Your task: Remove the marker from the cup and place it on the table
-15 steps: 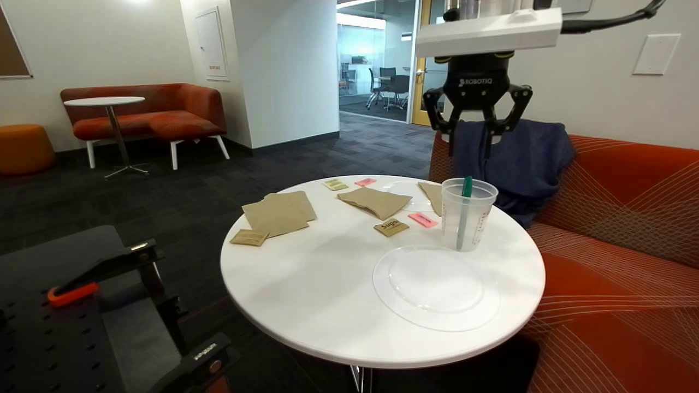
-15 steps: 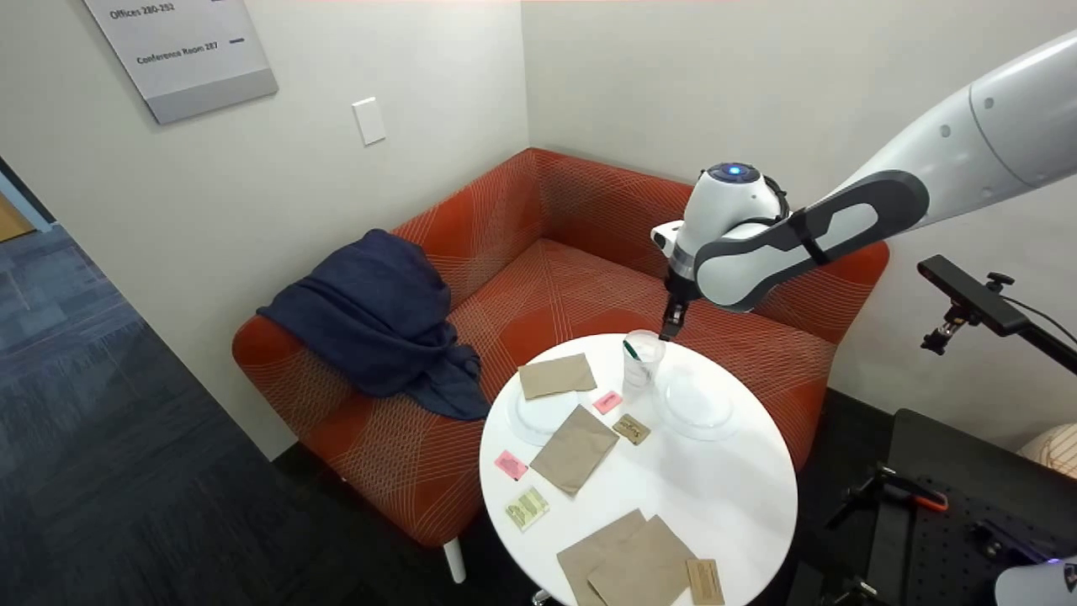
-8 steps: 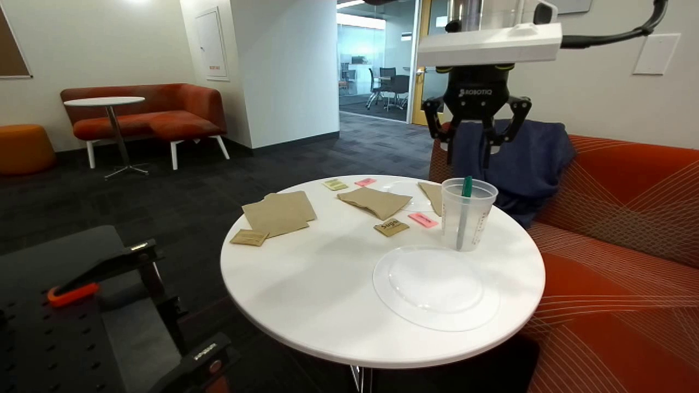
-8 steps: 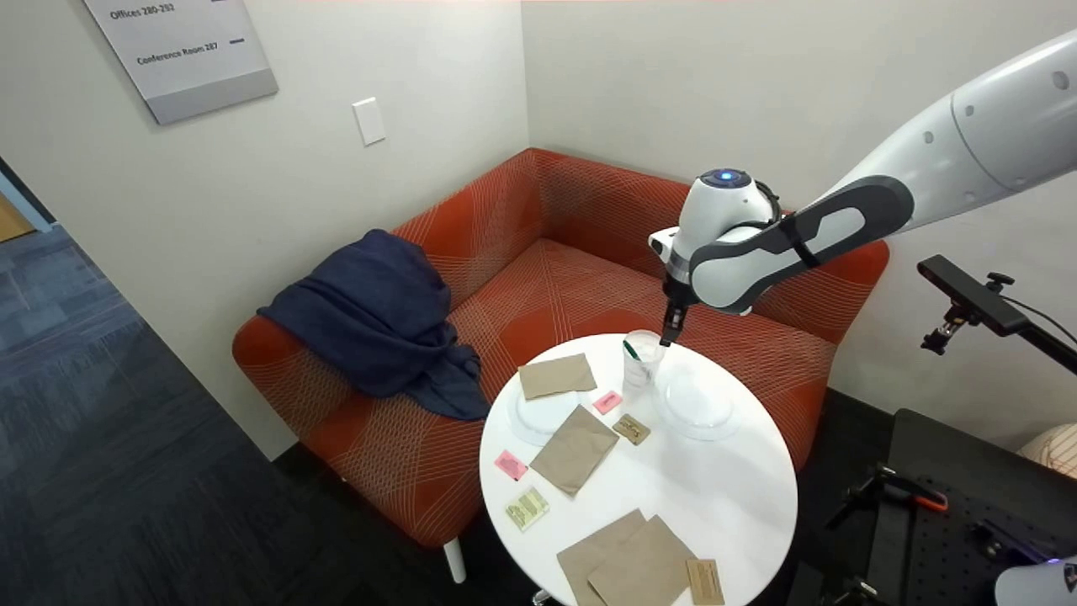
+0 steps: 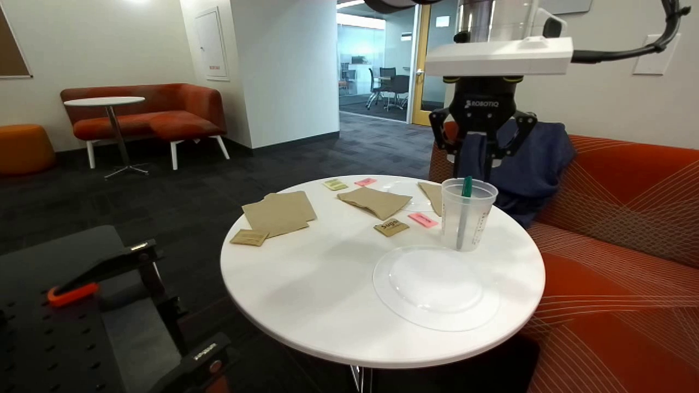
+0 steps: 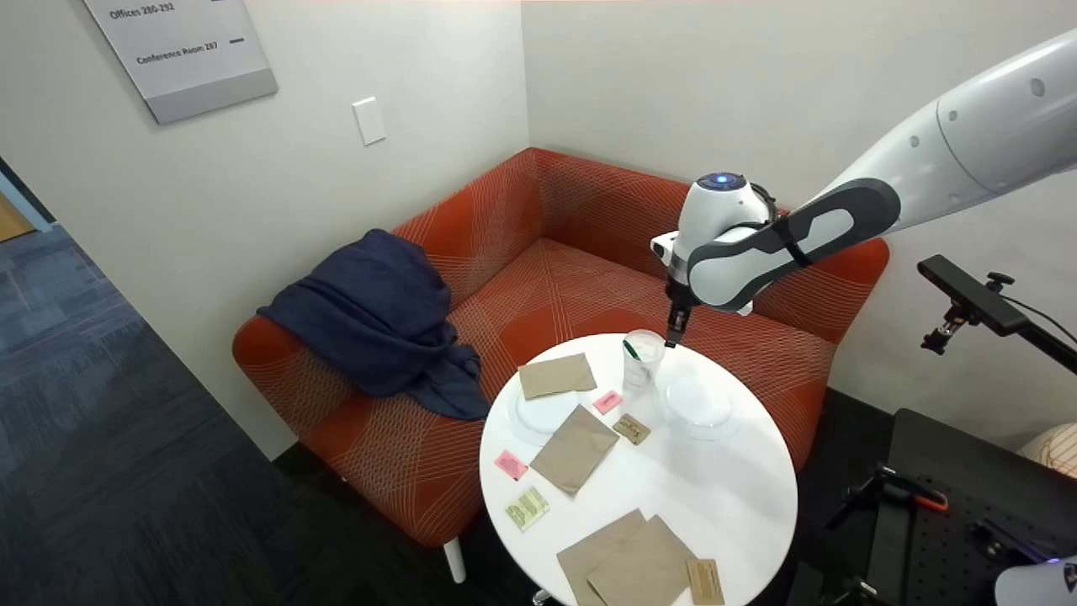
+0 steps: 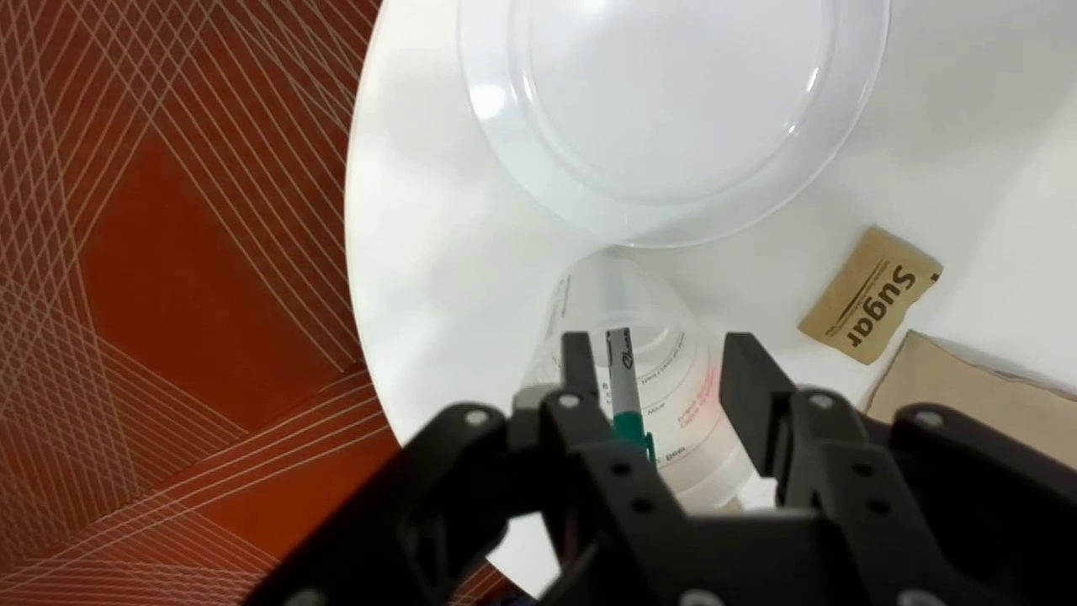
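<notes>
The clear cup (image 5: 480, 218) stands upright on the white round table (image 5: 327, 295). The marker (image 5: 467, 186) leans inside it, its green cap above the rim. Both show in an exterior view, cup (image 6: 646, 370) and marker (image 6: 631, 350). My gripper (image 5: 472, 173) is open and empty, pointing down, tips near rim height. In an exterior view the gripper (image 6: 675, 341) is just right of the rim. In the wrist view the grey-and-green marker (image 7: 623, 379) and part of the cup (image 7: 686, 412) show between the gripper's tips (image 7: 660, 370); the marker is nearer the left finger, which hides its cap's end.
A clear plate (image 5: 437, 289) lies close to the cup. A Sugar packet (image 5: 391, 227), a pink packet (image 5: 423, 220) and brown napkins (image 5: 377, 203) lie on the table. A red sofa (image 6: 572, 286) with a dark blue cloth (image 6: 379, 320) borders the table.
My gripper has moved down toward the cup's rim, shifting slightly right in an exterior view. It stays open. The cup, marker and other objects have not moved.
</notes>
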{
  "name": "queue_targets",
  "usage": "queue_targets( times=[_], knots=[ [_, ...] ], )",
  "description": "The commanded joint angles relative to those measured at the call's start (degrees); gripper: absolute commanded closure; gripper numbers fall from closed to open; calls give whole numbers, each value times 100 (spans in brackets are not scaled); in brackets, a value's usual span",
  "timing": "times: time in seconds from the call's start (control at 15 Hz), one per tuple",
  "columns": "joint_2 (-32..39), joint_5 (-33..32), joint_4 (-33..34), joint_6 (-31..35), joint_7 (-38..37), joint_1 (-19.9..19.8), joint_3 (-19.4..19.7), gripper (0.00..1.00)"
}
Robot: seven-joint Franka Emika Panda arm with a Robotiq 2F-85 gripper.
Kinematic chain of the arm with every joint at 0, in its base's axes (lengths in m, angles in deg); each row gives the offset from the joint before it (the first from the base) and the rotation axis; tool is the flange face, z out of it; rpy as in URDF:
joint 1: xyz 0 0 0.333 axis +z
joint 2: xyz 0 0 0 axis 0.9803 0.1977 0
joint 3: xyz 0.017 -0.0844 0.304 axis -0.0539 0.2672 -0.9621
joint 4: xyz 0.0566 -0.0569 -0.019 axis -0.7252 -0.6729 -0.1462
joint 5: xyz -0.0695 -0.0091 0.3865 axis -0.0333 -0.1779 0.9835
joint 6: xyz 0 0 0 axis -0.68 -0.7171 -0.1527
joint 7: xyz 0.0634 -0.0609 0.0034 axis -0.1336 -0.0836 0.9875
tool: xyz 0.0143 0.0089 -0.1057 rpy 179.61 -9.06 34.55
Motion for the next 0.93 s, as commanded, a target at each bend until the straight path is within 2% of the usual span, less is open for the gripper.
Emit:
queue_targets(
  times=[0.0, 0.87],
  knots=[
    [101, -80, 167, -210, -23, -160, -107, 56],
    [-33, -37, -7, -107, 127, -325, -194, 58]
  ],
)
